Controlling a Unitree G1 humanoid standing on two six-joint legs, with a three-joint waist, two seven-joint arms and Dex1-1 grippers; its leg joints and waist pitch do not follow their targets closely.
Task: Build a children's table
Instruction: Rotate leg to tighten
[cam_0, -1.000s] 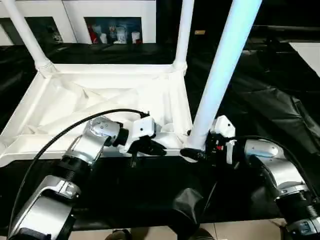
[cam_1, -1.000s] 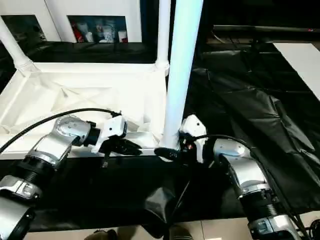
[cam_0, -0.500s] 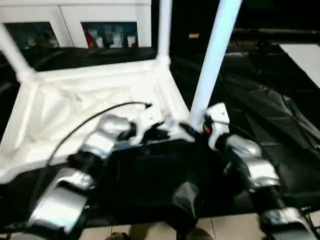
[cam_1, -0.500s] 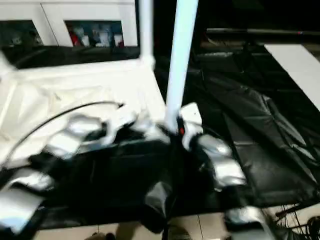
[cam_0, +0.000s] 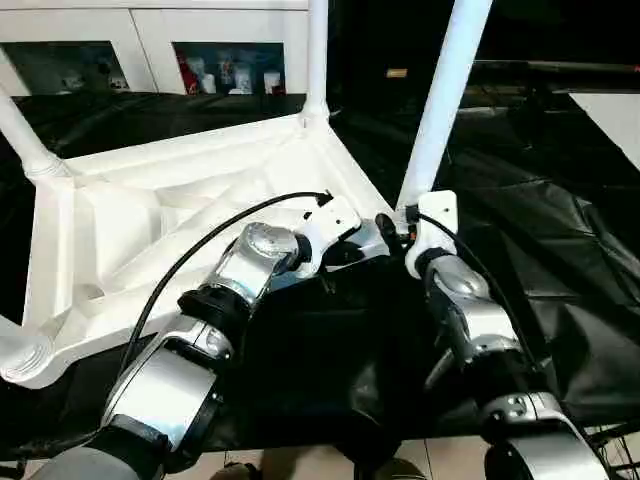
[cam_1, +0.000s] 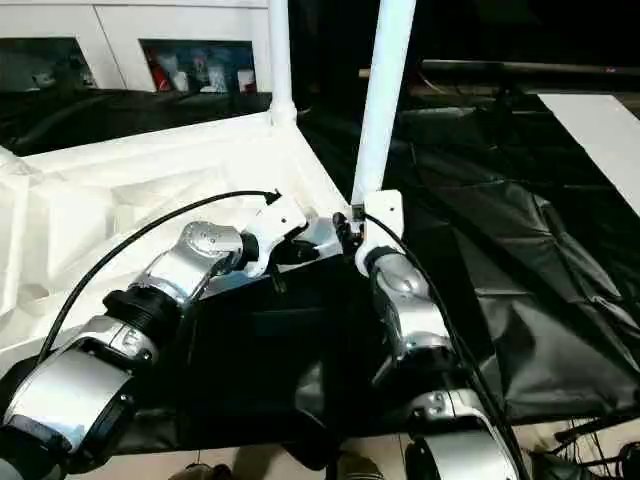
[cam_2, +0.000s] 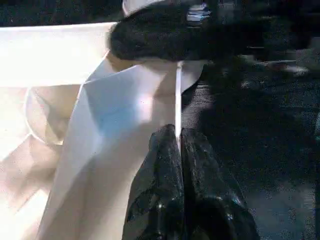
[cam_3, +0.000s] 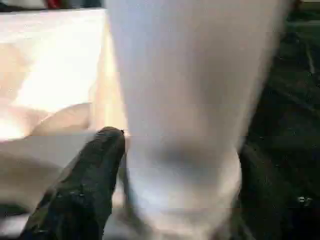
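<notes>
Tabletop (cam_0: 150, 215): white moulded plastic, smooth, faintly glossy on its ribbed underside. Legs (cam_0: 441, 100): smooth white tubes with a soft sheen. Sheeting (cam_0: 560, 250) around the tabletop: thin, black, crinkled, glossy on its folds. Forearms (cam_0: 480, 320): brushed silver metal. Left gripper fingers (cam_2: 165, 200): black, shiny, slightly textured.

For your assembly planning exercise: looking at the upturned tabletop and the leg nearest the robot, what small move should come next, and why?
Probably grip the near leg at its base and turn it further into its corner socket. The right hand is at the leg's base, one finger beside it, while the left hand, shut, pinches the tabletop rim. I cannot tell whether the leg is fully seated.
</notes>
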